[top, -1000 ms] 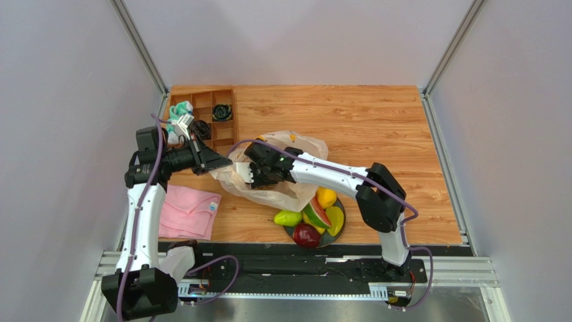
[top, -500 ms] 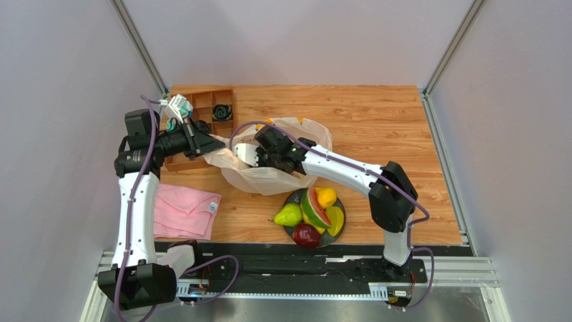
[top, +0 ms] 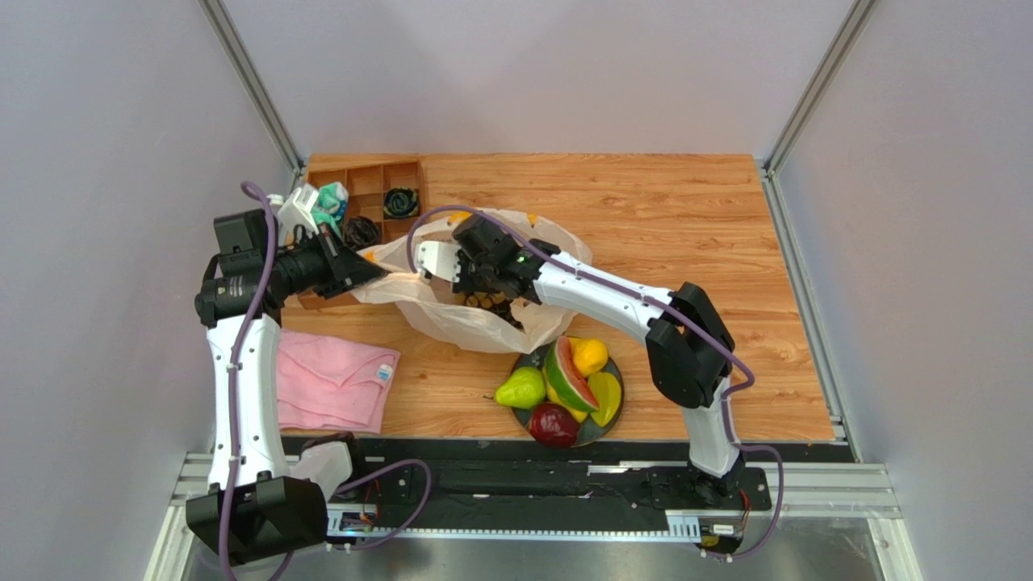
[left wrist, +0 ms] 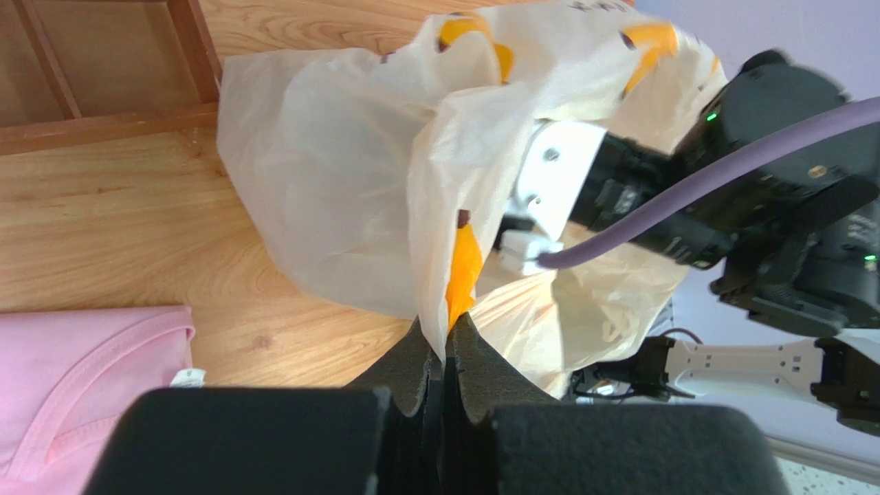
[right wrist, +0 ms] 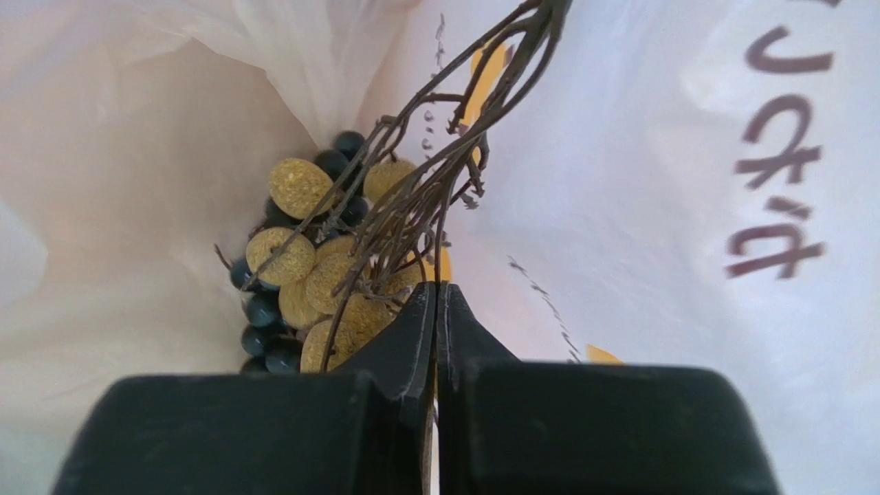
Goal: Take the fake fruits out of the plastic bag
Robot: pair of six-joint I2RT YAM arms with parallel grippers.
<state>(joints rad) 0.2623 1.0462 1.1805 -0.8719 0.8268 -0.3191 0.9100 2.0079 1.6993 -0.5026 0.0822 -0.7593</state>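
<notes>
The plastic bag [top: 418,288] lies crumpled at mid-table, cream with orange bananas. My left gripper [top: 361,264] is shut on the bag's left edge [left wrist: 444,258] and holds it up. My right gripper [top: 477,281] is inside the bag's mouth, shut on the thin dark stems of a bunch [right wrist: 310,268] of pale gold fruits next to dark grapes, which hangs below it [top: 488,298]. A dark plate [top: 525,419] at the front holds the green pear [top: 520,390], watermelon slice [top: 565,373], lemon [top: 589,356], yellow mango [top: 605,396] and dark red apple [top: 553,424].
A folded pink cloth [top: 334,381] lies at front left. A wooden divider tray [top: 367,182] at back left holds a black sock roll [top: 400,201] and a teal one [top: 331,203]. The right arm [left wrist: 764,155] crosses above the bag.
My left gripper has pulled the bag's edge left and toward the back. My right gripper has moved back with it, the bag has slid off the plate, and the gold fruit bunch now shows under the gripper.
</notes>
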